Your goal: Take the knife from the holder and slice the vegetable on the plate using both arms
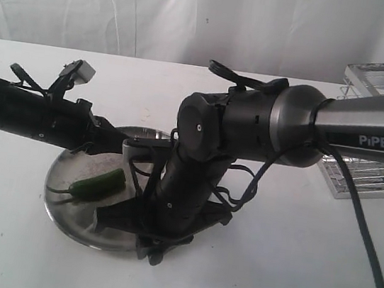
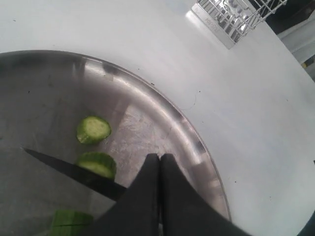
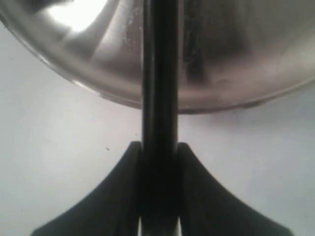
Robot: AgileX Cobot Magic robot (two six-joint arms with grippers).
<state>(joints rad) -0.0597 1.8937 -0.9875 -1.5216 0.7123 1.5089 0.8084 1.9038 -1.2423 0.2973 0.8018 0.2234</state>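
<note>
Currently lying on the plate (image 2: 142, 128): the vegetable (image 1: 98, 184), dark green and slender. It is resting on the steel on the left arm's side, with its thin stem curving out toward the rim.

Plate: sitting flat on the white table (image 1: 288, 272), with both arms reaching over it.

Cut slices (image 2: 93, 129): two round pale-green discs are lying flat on the plate, near each other but apart. The second slice (image 2: 98, 163) is sitting right against the blade.

Knife (image 2: 64, 167): out of the rack, with its dark pointed blade stretching low across the plate. The right gripper (image 3: 159, 147) is pinching the dark handle, one finger pressing on each side, just outside the plate's rim.

Left gripper (image 2: 159, 160): its fingers are pressing together with nothing between them. It is hanging over the plate just beside the blade.

Right arm (image 1: 366, 129): lettered "PiPER", it is coming in from the right and bending down steeply at the plate's edge.

Left arm (image 1: 31, 118): reaching in low from the left.

Holder (image 1: 370, 178): standing on the table at the far right, well apart from the plate, partly crossed by the right arm in the exterior view.
</note>
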